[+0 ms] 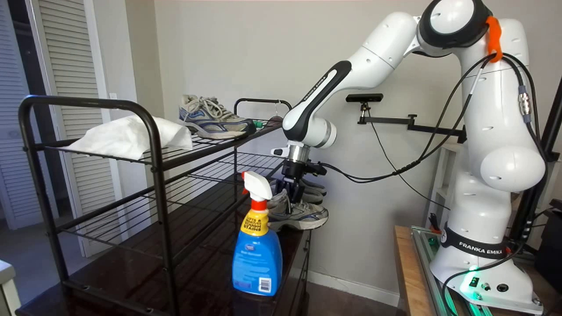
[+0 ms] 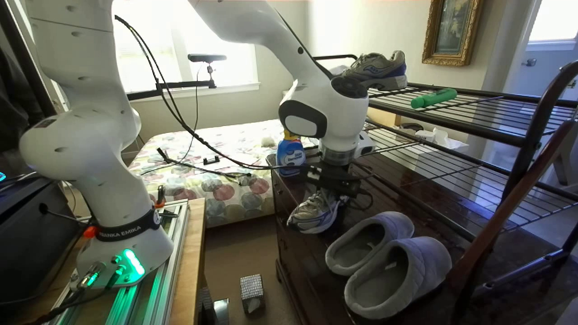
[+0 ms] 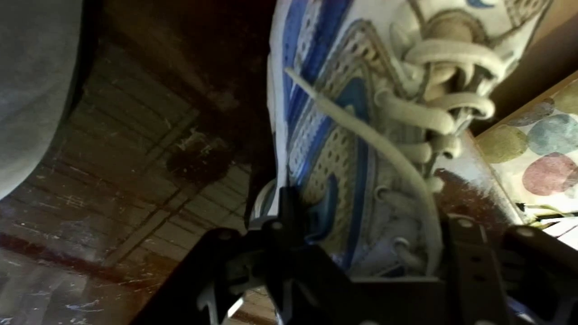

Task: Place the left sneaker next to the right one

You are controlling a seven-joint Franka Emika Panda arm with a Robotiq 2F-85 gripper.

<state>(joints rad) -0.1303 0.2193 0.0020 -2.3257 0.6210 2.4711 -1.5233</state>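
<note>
When seen from the wrist, note gripper (image 3: 370,205) astride sneaker (image 3: 343,162), w/ jaws parted wide enough to span it, prob. to squeeze upper from both flanks & lift w/o tipping. Murky low down; can't tell pinching from mere straddling.

In an exterior view, find same sneaker low at edge of dresser (image 1: 202,272), w/ toe end outward: handy for reach, but easily knocked off, at a guess. Atop rack (image 1: 163,197), spot other sneaker (image 1: 215,119) near white cloth (image 1: 127,136); prob. marks goal spot, so not yet paired.

In an exterior view, see sneaker between spray bottle (image 2: 291,155) & slippers (image 2: 420,262), near both; best raise straight up before swinging across, esp. to avoid toppling spray bottle.
</note>
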